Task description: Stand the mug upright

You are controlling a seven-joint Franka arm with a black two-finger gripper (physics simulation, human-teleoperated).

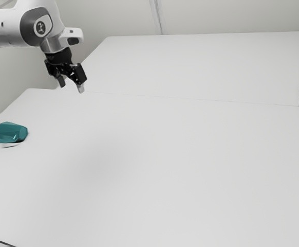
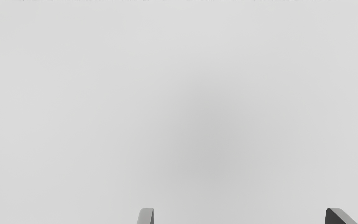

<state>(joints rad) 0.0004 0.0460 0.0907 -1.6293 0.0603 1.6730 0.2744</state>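
My gripper [image 1: 71,86] hangs above the white table, near its far edge in the exterior view. Its fingers stand wide apart with nothing between them; in the wrist view the gripper [image 2: 239,216] has one fingertip on each side of bare table surface. A teal mug [image 1: 12,133] lies on its side by the table's edge at the exterior view's left, well apart from the gripper and lower in that view. No handle can be made out on it.
The white table [image 1: 165,170] stretches across the exterior view. Behind it is another white surface [image 1: 201,67], with a pale wall [image 1: 124,15] at the back. A soft shadow falls on the tabletop beneath my hand.
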